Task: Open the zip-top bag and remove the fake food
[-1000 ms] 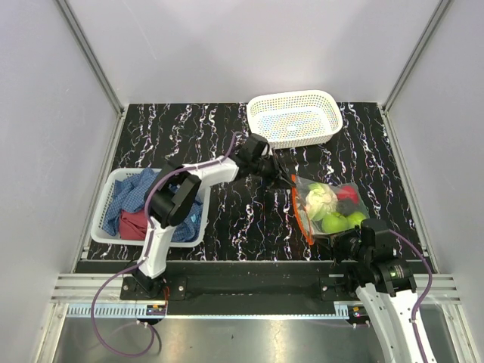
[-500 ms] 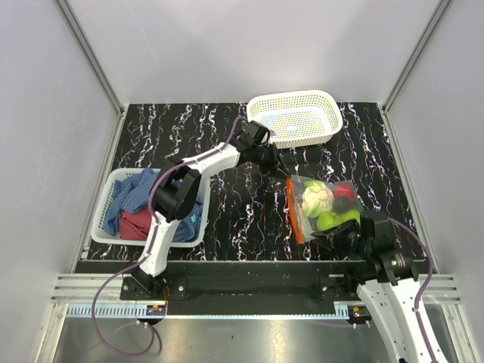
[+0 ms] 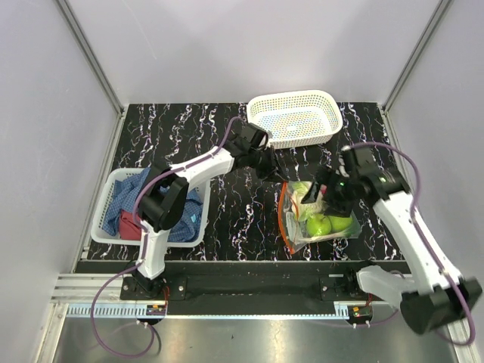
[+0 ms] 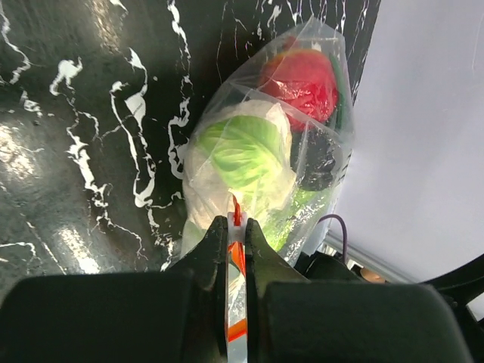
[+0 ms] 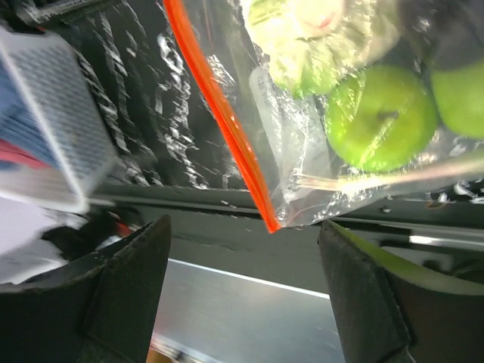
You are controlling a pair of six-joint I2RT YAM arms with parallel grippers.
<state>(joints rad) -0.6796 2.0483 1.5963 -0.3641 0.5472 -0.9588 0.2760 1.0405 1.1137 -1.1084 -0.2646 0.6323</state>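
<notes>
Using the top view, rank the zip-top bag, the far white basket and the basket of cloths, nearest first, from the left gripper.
1. zip-top bag, pinched in the left gripper.
2. far white basket, just beyond the gripper.
3. basket of cloths, near left.

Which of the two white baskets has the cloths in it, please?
The near basket on the left: blue and red cloths fill it. The other basket stands farther back, right of centre.
</notes>
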